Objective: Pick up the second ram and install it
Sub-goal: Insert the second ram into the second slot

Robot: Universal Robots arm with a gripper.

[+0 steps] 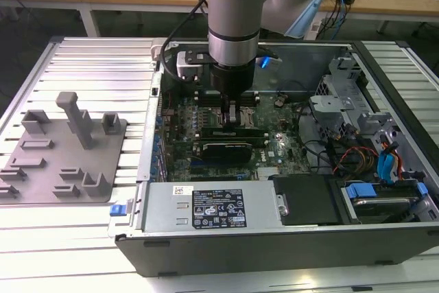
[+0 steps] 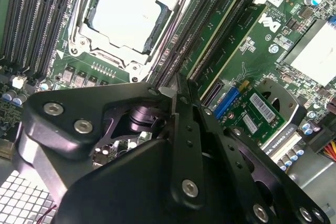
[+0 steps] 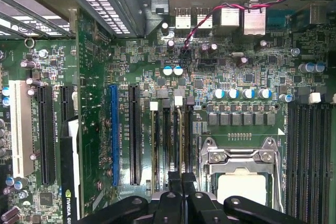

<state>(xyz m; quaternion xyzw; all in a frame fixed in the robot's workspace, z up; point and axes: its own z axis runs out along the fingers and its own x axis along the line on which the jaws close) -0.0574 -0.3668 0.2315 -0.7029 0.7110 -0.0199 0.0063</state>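
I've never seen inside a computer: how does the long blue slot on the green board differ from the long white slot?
The long blue slot is bright blue; the long white slot is cream-white. The blue slot lies nearer the metal processor socket; the white slot lies further off, beyond black slots. Both look empty, run parallel and seem similar in length.

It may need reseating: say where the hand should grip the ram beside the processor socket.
Probably pinch the second ram across its flat faces, midway along its top edge, coming straight down from above. It stands on edge between close-set memory slots, with a white latch at its end.
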